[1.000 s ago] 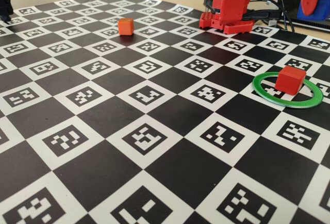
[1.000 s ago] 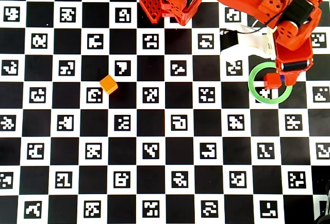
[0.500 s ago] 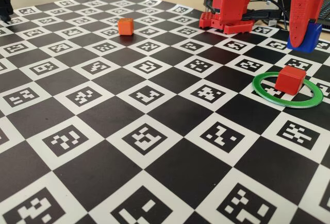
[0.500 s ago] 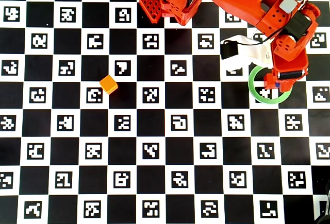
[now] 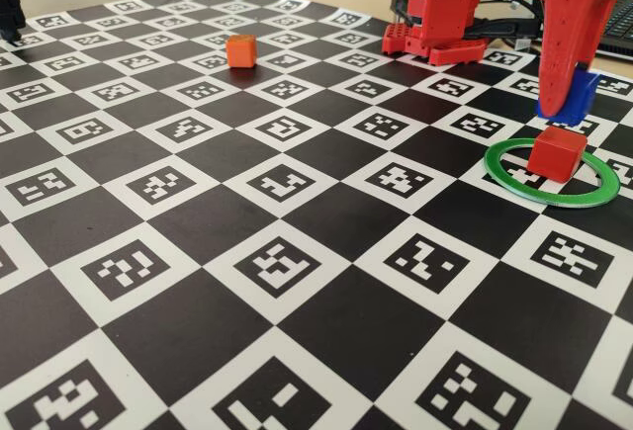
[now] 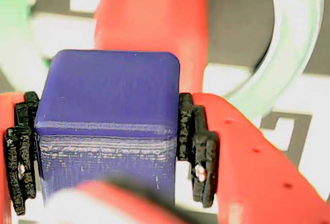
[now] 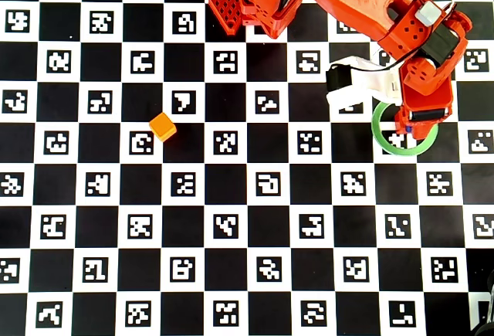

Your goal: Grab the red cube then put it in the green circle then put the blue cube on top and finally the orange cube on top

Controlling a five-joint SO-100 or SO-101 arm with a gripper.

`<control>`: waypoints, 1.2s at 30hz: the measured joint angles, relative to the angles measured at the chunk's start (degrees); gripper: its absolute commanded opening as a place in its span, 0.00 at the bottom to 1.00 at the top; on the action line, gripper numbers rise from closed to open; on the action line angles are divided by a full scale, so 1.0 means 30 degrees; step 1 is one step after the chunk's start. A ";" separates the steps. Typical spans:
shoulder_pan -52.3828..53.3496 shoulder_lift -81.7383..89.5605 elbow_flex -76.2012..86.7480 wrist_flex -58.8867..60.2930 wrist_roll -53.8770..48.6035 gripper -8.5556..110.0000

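Lowered, claw [image 5: 562, 112] grips matte blue cube [image 6: 108, 121] above red cube [image 5: 557, 151].

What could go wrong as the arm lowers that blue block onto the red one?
The small blue plastic cube hangs in the jaws just above the matte red cube, seemingly a little off-centre. It might land crooked and slide off, or nudge the red cube out of the flat green ring.

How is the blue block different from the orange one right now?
The blue cube is pinched in the gripper and held in the air; the orange cube sits free on the checkered board. The blue one hangs just above the red cube in the green circle; the orange one lies far from it. Both look the same size and shape.
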 measured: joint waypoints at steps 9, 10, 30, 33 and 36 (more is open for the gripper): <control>-0.0322 -0.0264 0.0381 -0.0498 -0.0088 0.13; -0.0439 -0.0264 0.0381 -0.0498 -0.0088 0.13; -0.1172 -0.0264 0.0381 -0.0732 0.0059 0.13; -0.0967 -0.0264 0.0381 -0.0732 0.0059 0.13; -0.0762 -0.0264 0.0381 -0.0732 0.0059 0.13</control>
